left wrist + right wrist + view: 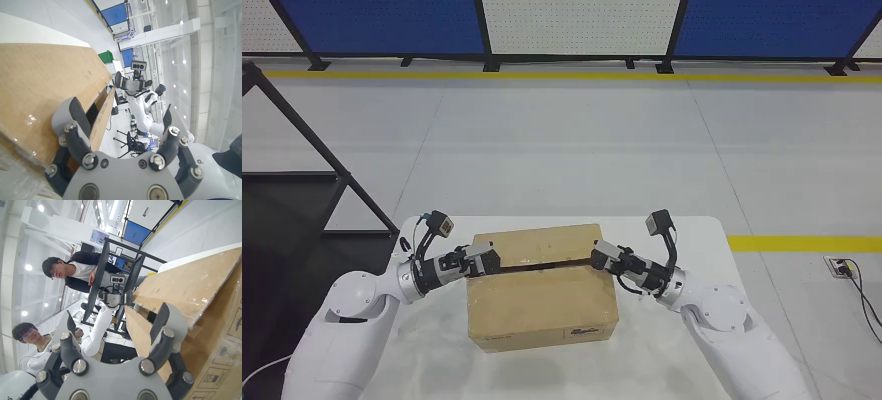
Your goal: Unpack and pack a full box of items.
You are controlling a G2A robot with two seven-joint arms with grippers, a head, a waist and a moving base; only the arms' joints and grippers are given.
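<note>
Jaws stand wide apart on both arms, holding nothing. The left gripper (485, 262) sits at the left end of the seam (542, 265) and the right gripper (600, 258) at its right end. Each has the raised edge of one flap (103, 113) between its fingers. The box (542, 320) rests on the white table (682, 235), top up, with its long axis across my front and the seam along it. I judge it heavy if full. Cardboard is stiff but tears, so I would pinch the flap edge near its ends.
</note>
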